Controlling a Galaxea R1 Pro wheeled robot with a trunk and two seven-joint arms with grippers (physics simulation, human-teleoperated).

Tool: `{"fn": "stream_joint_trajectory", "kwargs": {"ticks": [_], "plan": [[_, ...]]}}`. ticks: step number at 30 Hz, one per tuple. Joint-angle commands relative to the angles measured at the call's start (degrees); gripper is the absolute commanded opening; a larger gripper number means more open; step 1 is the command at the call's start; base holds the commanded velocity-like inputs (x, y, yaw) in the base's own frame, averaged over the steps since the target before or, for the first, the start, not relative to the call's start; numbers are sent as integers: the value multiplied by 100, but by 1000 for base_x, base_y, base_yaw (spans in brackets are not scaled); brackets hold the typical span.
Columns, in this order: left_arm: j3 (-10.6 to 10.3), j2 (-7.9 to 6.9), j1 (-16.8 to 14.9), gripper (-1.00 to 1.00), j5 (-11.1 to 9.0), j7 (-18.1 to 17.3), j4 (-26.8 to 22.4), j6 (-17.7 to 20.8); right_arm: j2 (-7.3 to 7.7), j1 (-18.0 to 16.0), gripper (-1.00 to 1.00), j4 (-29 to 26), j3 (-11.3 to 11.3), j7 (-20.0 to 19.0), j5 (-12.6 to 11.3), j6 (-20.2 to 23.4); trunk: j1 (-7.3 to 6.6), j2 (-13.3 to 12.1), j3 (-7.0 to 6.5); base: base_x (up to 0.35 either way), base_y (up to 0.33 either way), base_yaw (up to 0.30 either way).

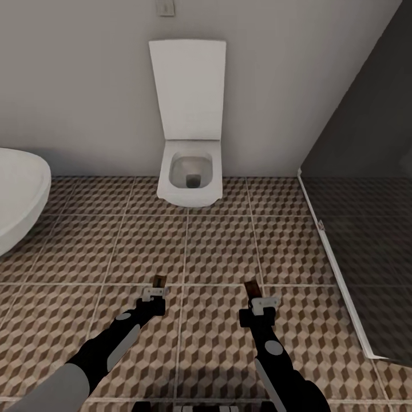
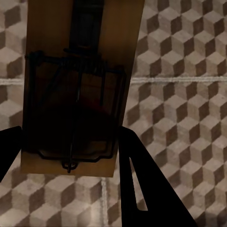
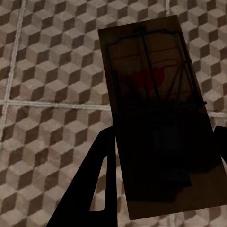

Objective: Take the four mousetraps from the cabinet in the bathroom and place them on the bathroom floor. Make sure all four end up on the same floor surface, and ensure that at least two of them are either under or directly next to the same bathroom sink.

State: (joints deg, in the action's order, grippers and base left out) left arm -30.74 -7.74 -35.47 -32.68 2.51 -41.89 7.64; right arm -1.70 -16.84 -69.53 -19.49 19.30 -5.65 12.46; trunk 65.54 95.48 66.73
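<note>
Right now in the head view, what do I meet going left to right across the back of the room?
Rounded white sink edge → white wall-hung toilet with raised lid → dark glass shower panel.

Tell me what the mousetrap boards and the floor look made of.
Left mousetrap and right mousetrap: flat tan boards, likely wood, matte, with dark wire that looks metal. Bathroom floor: probably ceramic tile, printed cube pattern, pale grout lines.

Glossy black arms (image 1: 111, 343), grey panels, white-bracketed tools.
</note>
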Motion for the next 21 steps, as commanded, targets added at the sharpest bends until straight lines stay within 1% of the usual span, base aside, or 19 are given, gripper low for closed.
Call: {"fn": "stream_joint_trajectory", "kwargs": {"ticks": [1,21], "plan": [[-29,-8,-4,-100,-36,40,-12,18,3,-3,-100,-8,-15,39,-67,11,22,43,31,0,0,0],[-29,-7,-4,-100,-36,40,-20,18,8,-3,-100,-8,-15,39,-67,0,461,845,558,0,0,0]]}}
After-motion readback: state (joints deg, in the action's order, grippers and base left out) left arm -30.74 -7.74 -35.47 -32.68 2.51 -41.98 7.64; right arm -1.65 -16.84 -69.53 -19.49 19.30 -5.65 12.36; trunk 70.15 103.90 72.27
